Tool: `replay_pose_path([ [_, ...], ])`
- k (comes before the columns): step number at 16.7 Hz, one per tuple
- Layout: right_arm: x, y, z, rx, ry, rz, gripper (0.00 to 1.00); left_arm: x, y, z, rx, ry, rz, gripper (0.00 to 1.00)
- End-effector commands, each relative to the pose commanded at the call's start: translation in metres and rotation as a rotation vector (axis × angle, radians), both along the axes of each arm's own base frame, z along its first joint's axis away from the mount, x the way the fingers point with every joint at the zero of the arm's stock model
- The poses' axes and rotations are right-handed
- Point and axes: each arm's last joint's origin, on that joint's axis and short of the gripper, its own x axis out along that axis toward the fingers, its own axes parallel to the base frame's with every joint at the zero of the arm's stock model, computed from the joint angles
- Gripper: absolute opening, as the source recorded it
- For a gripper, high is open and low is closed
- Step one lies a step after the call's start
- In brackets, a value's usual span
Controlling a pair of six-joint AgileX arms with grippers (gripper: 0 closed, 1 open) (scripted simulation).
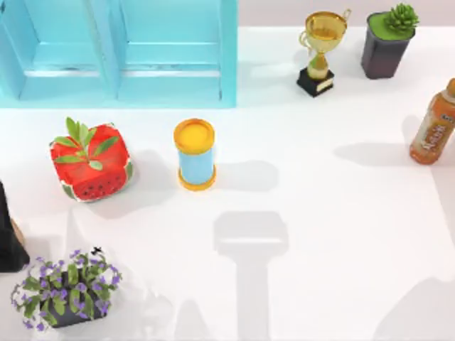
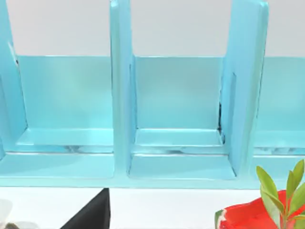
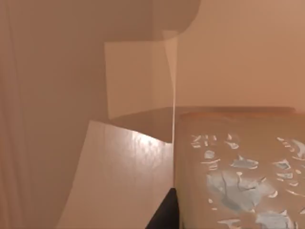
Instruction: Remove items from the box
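The box (image 1: pixel 121 53) is a turquoise rack of open compartments at the table's back left. In the left wrist view three compartments of the box (image 2: pixel 178 138) face me, and nothing lies in them. The items are out of view. My left arm (image 1: pixel 8 234) is a black shape at the table's left edge, in front of the box. A black part (image 2: pixel 93 212) of it shows in the left wrist view. The right wrist view is pressed close to tan surfaces, one flecked pale (image 3: pixel 238 181); I cannot tell what they are. A dark tip (image 3: pixel 164 214) sits beside them.
A watermelon-patterned cube (image 1: pixel 91 162) and a blue cylinder with orange ends (image 1: pixel 195 154) stand in front of the box. A purple-flowered pot (image 1: pixel 65 291) is front left. A gold trophy (image 1: pixel 321 51), a potted succulent (image 1: pixel 387 39) and an orange drink bottle (image 1: pixel 435 124) stand at the right.
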Motion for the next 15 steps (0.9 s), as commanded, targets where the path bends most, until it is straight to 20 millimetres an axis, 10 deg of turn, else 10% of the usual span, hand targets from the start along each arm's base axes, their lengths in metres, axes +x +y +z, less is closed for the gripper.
replay_pose_path([
  [10,0.001,-0.001,0.116,0.006,0.01,0.0,0.0,0.0,0.0,0.0,0.0,0.0,0.0,1.0],
  [15,-0.001,0.001,0.126,0.0,0.001,-0.001,0.0,0.0,0.0,0.0,0.0,0.0,0.0,1.0],
])
